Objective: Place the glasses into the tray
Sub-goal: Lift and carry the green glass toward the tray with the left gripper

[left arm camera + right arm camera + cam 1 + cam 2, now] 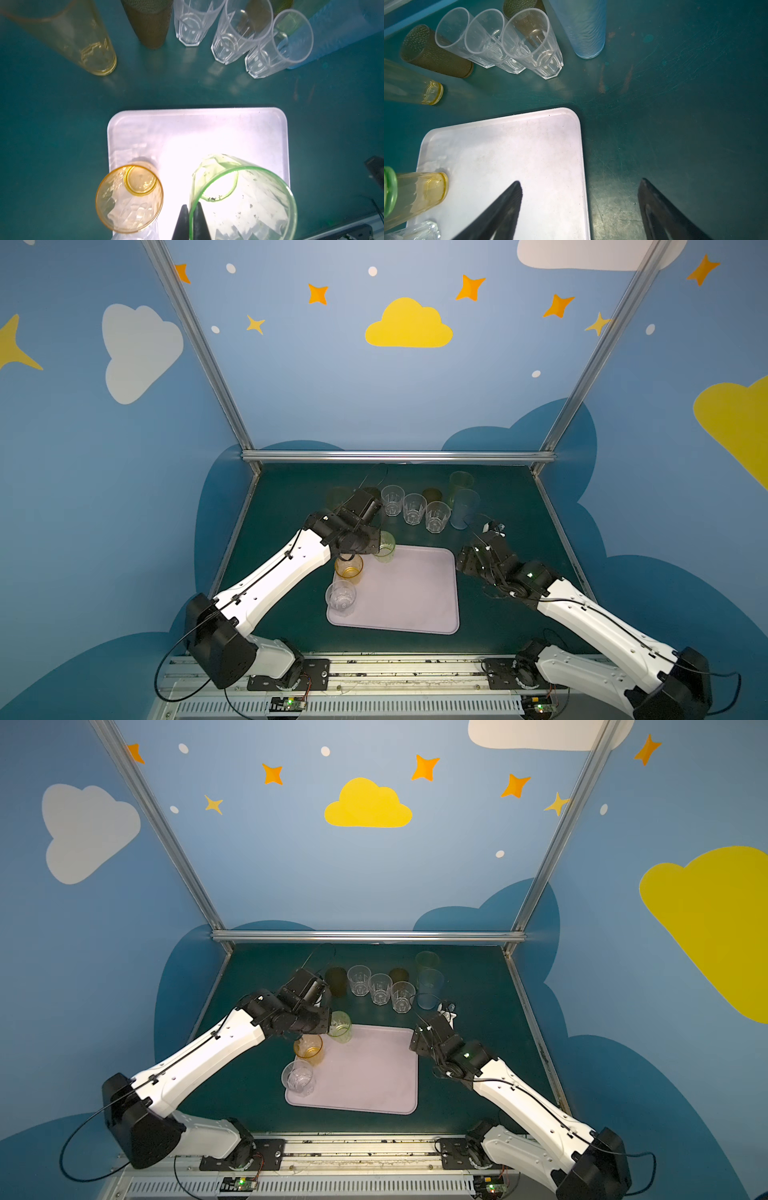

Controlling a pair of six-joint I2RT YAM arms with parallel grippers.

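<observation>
Showing the left gripper (191,205) pinched onto the rim of the short green glass (243,199), one finger inside the wall and one outside, the jaws pressed almost together on that thin wall. The glass hangs straight below the hand, mouth up and long axis close to upright, over the far left corner of the tray (415,593); whether its base already touches the tray floor cannot be told. Just beside it, along the tray's left edge, stand the orange glass (349,568) and, nearer the robot, a clear glass (341,598), both upright inside the rim. The coming move, judged from this, is a short carry nearer the robot, then a lowering and release, with the orange glass as the close neighbour to avoid. The right gripper (580,181) is spread wide and holds nothing, hovering astride the tray's right edge near its far corner. The other glasses stand on the table (519,497) beyond the tray's far edge; of these the blue glass (464,510) lies closest ahead of the right gripper, so the right arm is the nearer one for it
</observation>
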